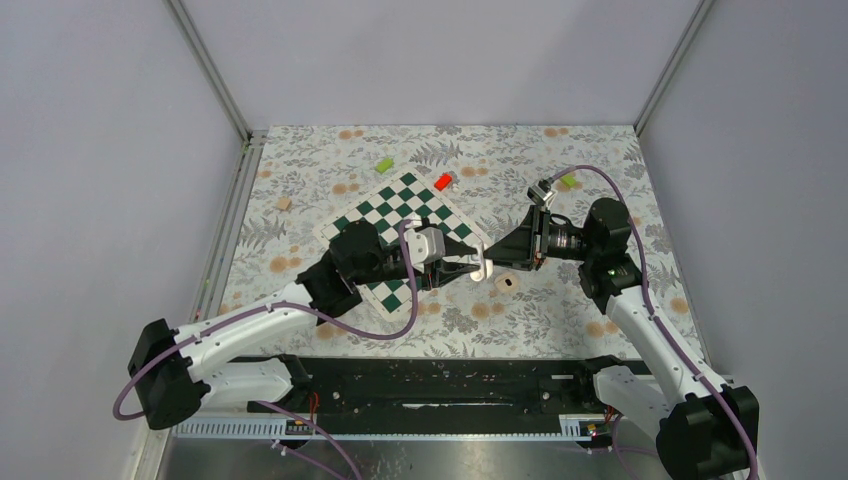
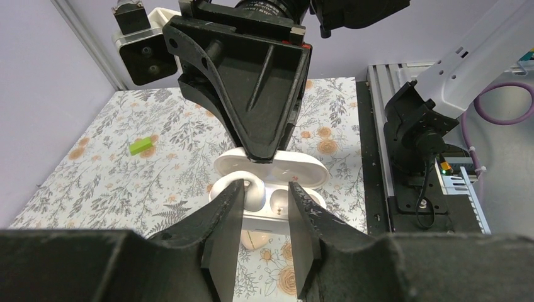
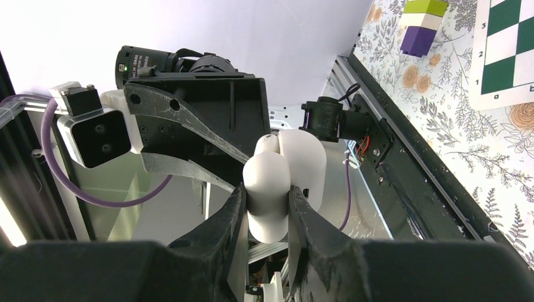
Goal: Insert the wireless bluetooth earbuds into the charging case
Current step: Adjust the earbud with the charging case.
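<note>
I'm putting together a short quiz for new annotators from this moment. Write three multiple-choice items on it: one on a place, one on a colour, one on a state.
1. Where is the charging case?
A. lying by the far wall
B. clamped in the right tool
C. resting on the left arm's base

2. What colour is the block at the far edge of the chessboard?
A. red
B. blue
C. yellow

3. How is the case's lid?
A. shut
B. taken off
C. open

Answers:
1 B: the right wrist view shows that tool's fingers pressed on either side of the white shell.
2 A: the top view shows it bright red against the green and white squares.
3 C: the left wrist view shows the lid tipped back with the wells exposed.
</note>
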